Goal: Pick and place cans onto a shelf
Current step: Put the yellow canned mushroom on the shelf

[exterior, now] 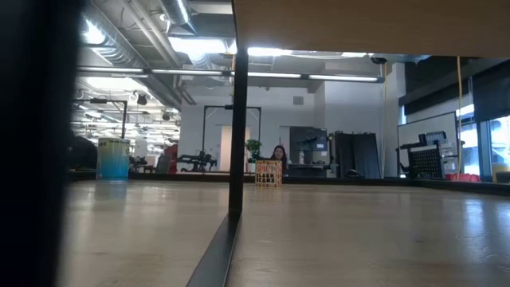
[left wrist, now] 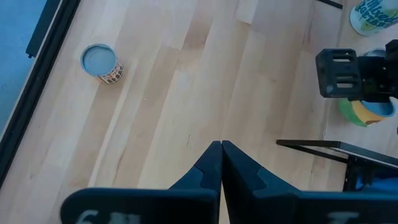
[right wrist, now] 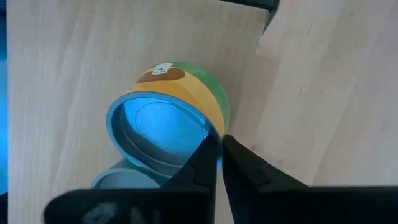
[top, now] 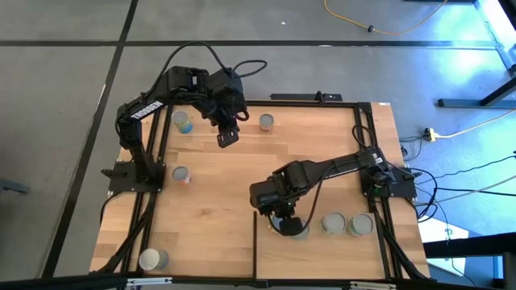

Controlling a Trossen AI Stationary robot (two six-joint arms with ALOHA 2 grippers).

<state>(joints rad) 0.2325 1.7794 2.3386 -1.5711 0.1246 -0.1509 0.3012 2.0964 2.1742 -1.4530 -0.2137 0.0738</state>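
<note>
Hovering over the far-left table, the left gripper (top: 227, 137) is clenched on nothing, just waiting. Right gripper (top: 288, 226) sits at the green-and-yellow labelled tin (right wrist: 171, 121) near the front; can't tell if it's gripping. I count eight cans, none stacked.

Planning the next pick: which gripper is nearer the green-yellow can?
Right. The right gripper sits right at the green-yellow can near the table's front edge. The left gripper hangs far off over the table's back part.
</note>
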